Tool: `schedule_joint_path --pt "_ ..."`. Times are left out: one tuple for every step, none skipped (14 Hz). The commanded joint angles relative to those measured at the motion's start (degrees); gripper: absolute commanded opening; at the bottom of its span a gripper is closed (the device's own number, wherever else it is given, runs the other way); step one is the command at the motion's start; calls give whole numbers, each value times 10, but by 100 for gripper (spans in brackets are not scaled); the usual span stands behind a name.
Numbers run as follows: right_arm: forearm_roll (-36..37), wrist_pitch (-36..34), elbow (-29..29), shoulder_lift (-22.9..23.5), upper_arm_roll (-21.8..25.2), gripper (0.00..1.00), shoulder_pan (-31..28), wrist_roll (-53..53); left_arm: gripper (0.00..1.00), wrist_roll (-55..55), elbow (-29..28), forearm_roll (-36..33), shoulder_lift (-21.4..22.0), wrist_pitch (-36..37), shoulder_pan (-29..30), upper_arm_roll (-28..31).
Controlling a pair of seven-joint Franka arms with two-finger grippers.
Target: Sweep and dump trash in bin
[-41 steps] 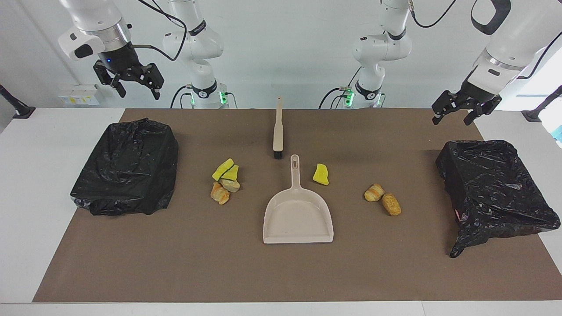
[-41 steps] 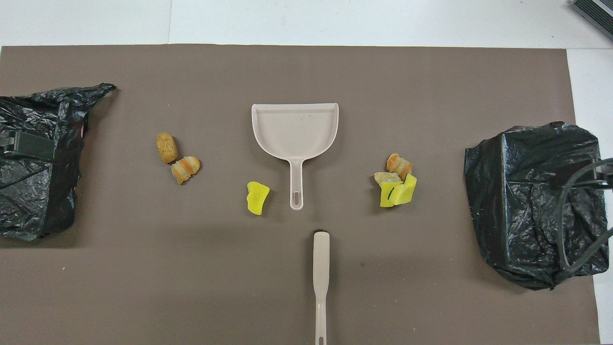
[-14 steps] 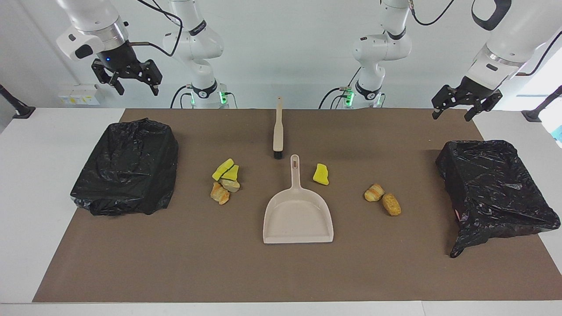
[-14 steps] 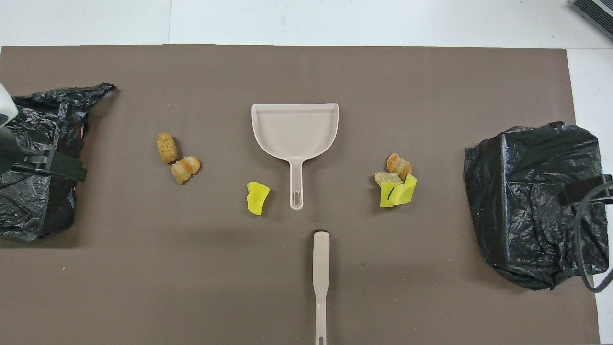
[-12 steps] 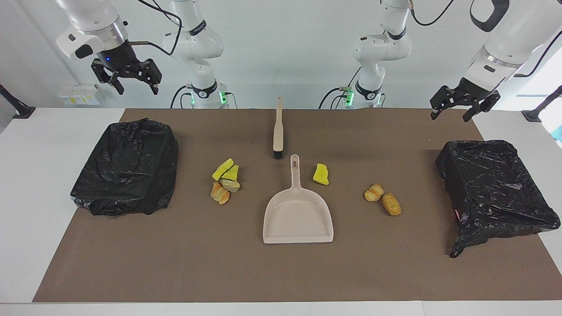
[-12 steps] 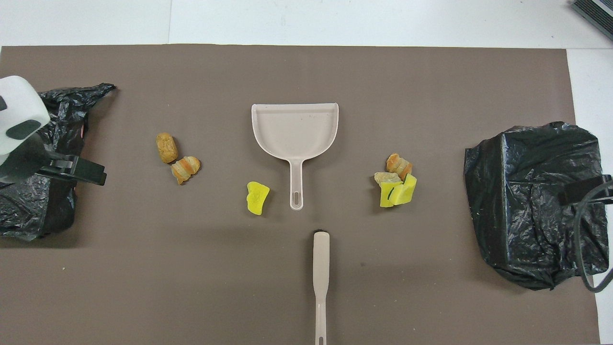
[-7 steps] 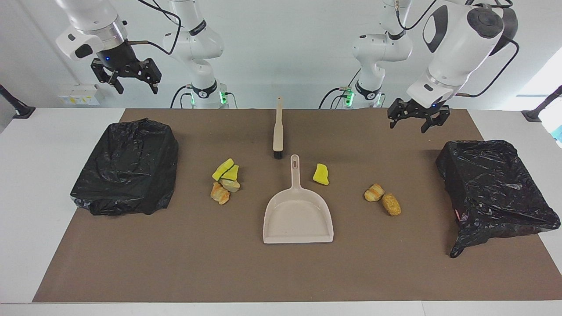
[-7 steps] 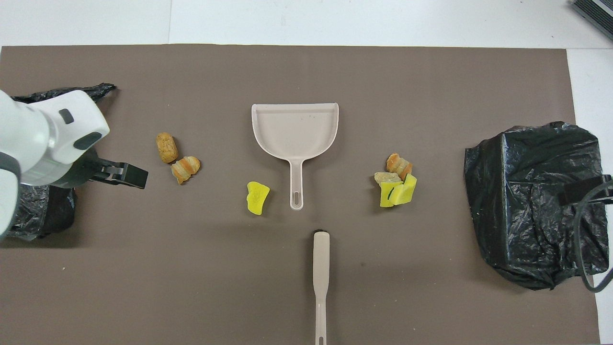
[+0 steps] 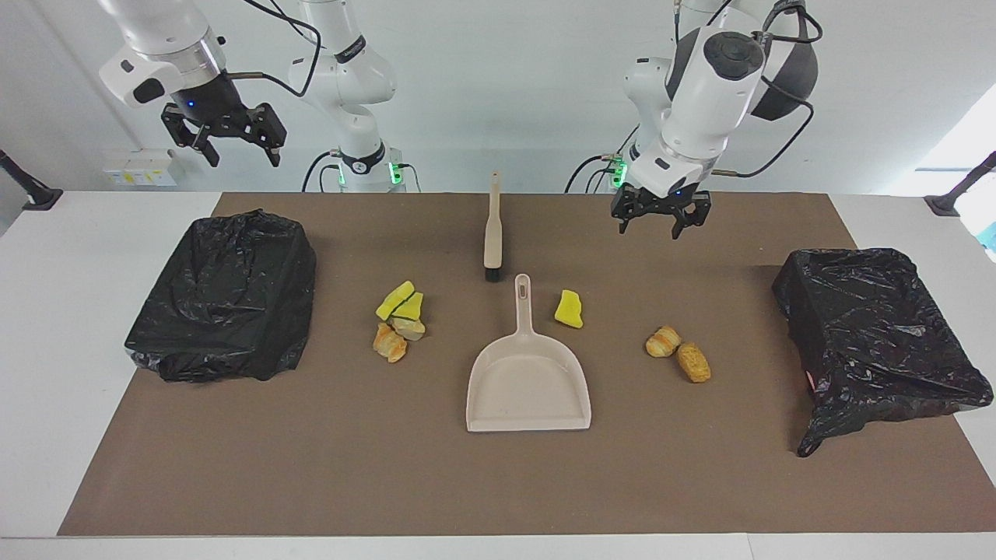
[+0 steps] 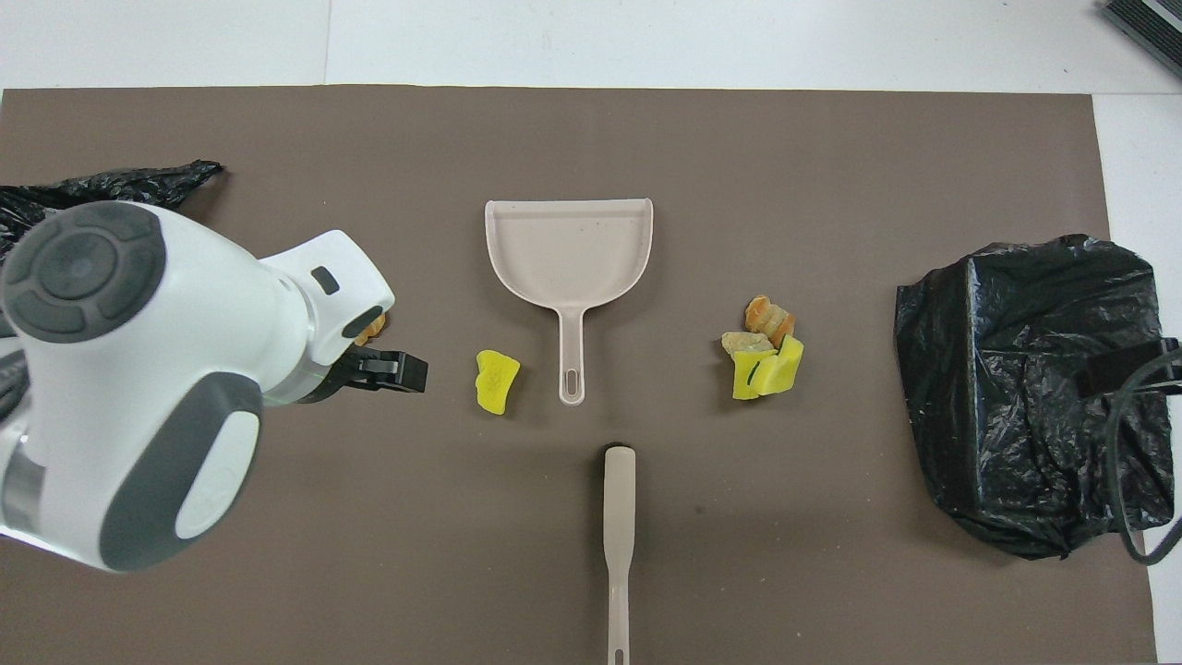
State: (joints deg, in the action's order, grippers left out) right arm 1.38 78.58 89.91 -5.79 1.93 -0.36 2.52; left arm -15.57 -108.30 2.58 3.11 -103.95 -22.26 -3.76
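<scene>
Brown mat (image 9: 311, 482): matte sheet covering most of the white table (image 9: 47, 327).

Dustpan (image 9: 527, 385): beige smooth plastic, flat scoop with raised rim, mid-mat, thin handle with a hanging slot pointing toward the robots.

Brush (image 9: 492, 229): beige slim handle, dark bristles at the end nearest the dustpan handle; lies nearer the robots than the dustpan, almost in line with it, apart from it.

Trash, loose on the mat, none in the dustpan:
- yellow-green sponge wedge (image 9: 569, 309), porous, just beside the dustpan handle toward the left arm's end.
- two tan-brown bread-like lumps (image 9: 677, 351), ridged and crusty, touching, between the dustpan and the left-end bin.
- heap of sponge wedges and bread lumps (image 9: 400, 320), piled together toward the right arm's end.

Bins: two boxy shapes wrapped in crinkled glossy black plastic, one at the right arm's end (image 9: 226, 299), one at the left arm's end (image 9: 875, 334) with its bag corner trailing on the mat.

Left gripper (image 9: 660, 219): arm bent over, wrist down, hovering above bare mat between the brush and the left-end bin; fingers spread, nothing held.

Right gripper (image 9: 227, 140): raised high over the robots' edge of the table by the right-end bin, pointing down; fingers spread, nothing held.
</scene>
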Motion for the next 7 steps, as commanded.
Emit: schedule_joint_path --pt "-9 -7 14 -14 2 100 -5 16 100 -57 -75 -1 29 -61 -64 9" --pt "-9 -7 15 -14 2 100 -5 17 100 -72 -94 -1 30 -80 -84 9" --pt "-9 -7 15 -16 2 100 -5 17 100 -89 -104 -1 29 -94 -105 9" --pt "-10 -7 15 -16 2 100 -5 17 100 -107 -110 -1 21 -105 -139 9" --pt "-9 -7 15 -16 2 100 -5 17 100 -123 -127 -1 17 -126 -160 9" --pt "-9 -7 15 -16 2 100 -5 17 100 -145 -147 -1 17 -145 -181 9" --pt "-9 -7 17 -16 2 100 -5 17 100 -180 -163 -1 17 -155 -200 9"
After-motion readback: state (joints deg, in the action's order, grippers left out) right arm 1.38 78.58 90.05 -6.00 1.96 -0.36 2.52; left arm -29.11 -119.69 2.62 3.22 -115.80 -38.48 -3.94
